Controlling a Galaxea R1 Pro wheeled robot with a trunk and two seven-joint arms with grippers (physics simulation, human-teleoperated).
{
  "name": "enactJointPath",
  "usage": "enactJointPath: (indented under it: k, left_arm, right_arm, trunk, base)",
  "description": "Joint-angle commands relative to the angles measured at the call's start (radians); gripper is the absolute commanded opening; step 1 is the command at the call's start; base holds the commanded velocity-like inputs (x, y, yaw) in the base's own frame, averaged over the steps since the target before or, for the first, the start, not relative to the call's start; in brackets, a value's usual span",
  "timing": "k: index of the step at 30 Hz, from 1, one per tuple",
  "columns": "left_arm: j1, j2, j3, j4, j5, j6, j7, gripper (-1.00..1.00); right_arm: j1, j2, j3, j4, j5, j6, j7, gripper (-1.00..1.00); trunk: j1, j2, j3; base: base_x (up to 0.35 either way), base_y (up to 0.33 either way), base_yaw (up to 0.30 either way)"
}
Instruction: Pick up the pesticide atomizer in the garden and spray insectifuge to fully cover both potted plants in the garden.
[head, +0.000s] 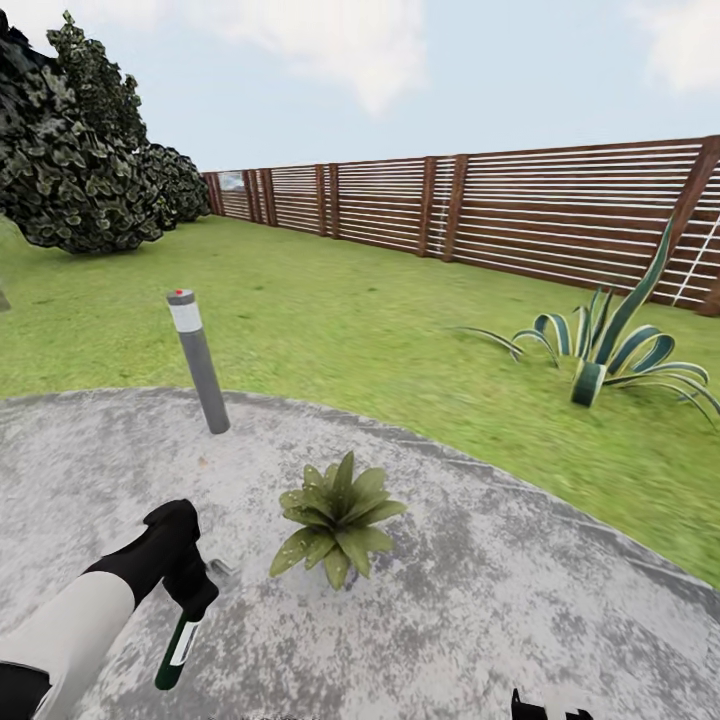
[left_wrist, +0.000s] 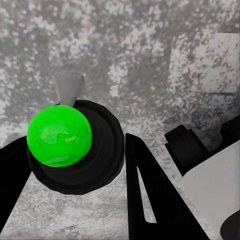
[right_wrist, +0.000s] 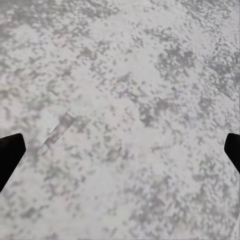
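Head view: the left end effector is gripping the pesticide atomizer, a dark green bottle with a white label, which is hanging below the black fingers and pointing down toward the grey paved patio. One potted plant, a low olive-green rosette, is standing on the patio just right of the atomizer. A grey bollard light is leaning near the patio's edge; beyond it the lawn is running to a brown slatted fence, with a striped-leaf plant on the grass and dark shrubs at far left.

Left wrist view: the fingers are closing on either side of the atomizer's black collar, a bright green cap and a grey nozzle facing the paving.

Right wrist view: the right end effector is standing wide, its dark tips at opposite edges over bare paving, holding nothing.

Progress, as judged: pickup appears done; no spray is visible, so coating both plants seemingly remains.

Count: one atomizer, one potted plant of two, one bollard.
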Motion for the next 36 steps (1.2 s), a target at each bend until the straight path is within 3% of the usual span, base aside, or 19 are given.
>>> enactJointPath:
  k: [1, 6, 21, 26, 36]
  left_arm:
    - [-0.001, 0.001, -0.004, -0.002, -0.006, 0.007, -0.01, -1.0]
    - [-0.001, 0.001, -0.004, -0.003, -0.006, 0.007, -0.01, -1.0]
    - [-0.001, 0.003, -0.005, -0.003, -0.006, 0.007, -0.01, -1.0]
    - [-0.001, 0.001, -0.005, -0.003, -0.007, 0.007, -0.01, -1.0]
    - [-0.001, 0.0, -0.002, -0.002, -0.007, 0.007, -0.01, -1.0]
  right_arm:
    - [0.0, 0.0, -0.001, 0.0, -0.002, -0.004, 0.0, 1.0]
    - [0.0, 0.0, -0.001, 0.0, -0.002, -0.004, 0.0, 1.0]
    - [0.0, 0.0, -0.001, 0.0, -0.002, -0.004, 0.001, 1.0]
    - [0.0, -0.001, -0.001, 0.0, -0.002, -0.004, 0.001, 1.0]
    - [0.0, -0.008, -0.001, 0.002, 0.0, -0.004, 0.001, 1.0]
  trunk:
    - [0.0, 0.0, -0.001]
    - [0.0, 0.0, -0.001]
    - [0.0, 0.0, -0.001]
    - [0.0, 0.0, -0.001]
    - [0.0, 0.0, -0.001]
  base:
    - [0.0, -0.217, 0.279]
    - [0.0, -0.261, 0.252]
    - [0.006, -0.271, 0.057]
    - [0.147, -0.251, 0.21]
    - [0.218, -0.215, 0.012]
